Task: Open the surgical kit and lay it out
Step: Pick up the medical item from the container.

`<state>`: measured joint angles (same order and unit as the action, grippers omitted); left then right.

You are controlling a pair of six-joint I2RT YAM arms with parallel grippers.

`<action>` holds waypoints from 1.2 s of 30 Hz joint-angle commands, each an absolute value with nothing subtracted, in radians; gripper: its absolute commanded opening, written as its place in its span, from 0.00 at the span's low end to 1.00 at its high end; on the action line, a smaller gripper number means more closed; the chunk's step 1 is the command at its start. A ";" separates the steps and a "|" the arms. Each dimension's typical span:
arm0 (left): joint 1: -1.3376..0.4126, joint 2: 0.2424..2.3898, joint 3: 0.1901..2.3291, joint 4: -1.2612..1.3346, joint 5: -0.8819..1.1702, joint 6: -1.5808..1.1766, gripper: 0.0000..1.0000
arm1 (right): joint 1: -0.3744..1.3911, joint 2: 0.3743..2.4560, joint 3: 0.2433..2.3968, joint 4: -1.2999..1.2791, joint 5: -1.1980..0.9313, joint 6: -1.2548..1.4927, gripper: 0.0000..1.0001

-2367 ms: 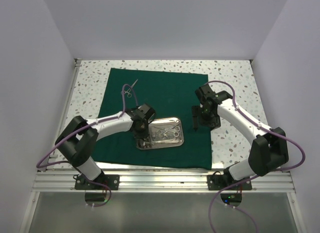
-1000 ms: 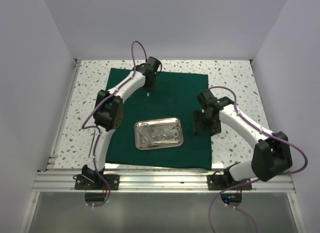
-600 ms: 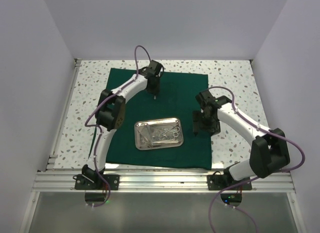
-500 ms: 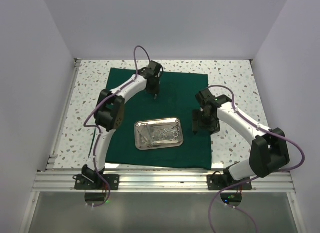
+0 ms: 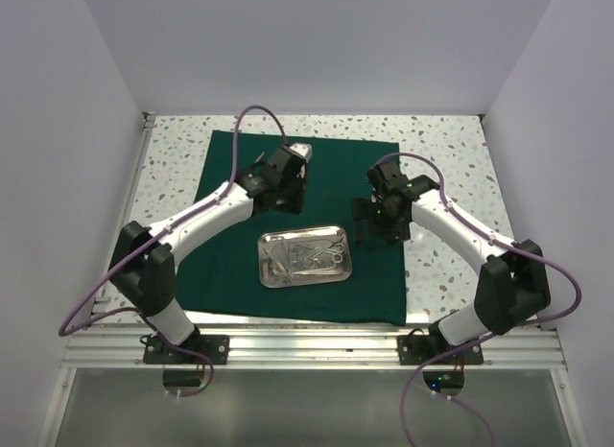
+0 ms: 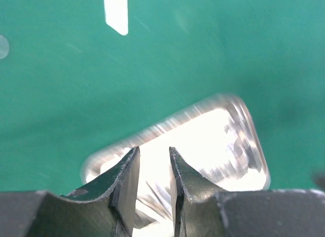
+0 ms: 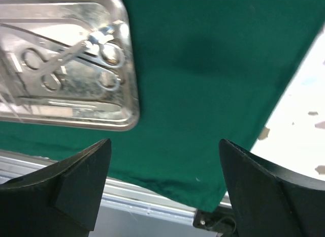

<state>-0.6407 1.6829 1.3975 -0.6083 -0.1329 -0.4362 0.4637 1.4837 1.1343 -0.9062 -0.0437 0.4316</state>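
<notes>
The green cloth [image 5: 336,169] lies spread flat on the speckled tabletop [image 5: 173,159]. The steel tray [image 5: 260,260] sits on the cloth's near half, with scissors [image 7: 76,54] and other slim instruments inside it. The left tool [image 6: 154,153] hangs above the cloth just behind the tray, its fingers a narrow gap apart and holding nothing. The right tool [image 7: 163,145] hovers beside the tray's right end, spread wide and empty.
</notes>
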 commanded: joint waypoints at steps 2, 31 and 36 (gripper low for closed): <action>-0.771 1.692 1.263 -0.479 -0.006 -0.469 0.34 | 0.495 1.516 1.207 -0.865 -0.062 0.396 0.94; -0.873 1.990 1.411 -0.423 -0.035 -0.342 0.37 | 0.486 1.365 1.100 -0.963 0.032 0.400 0.96; -0.874 2.019 1.388 -0.410 -0.046 -0.334 0.36 | 0.486 1.371 1.118 -0.976 0.046 0.394 0.96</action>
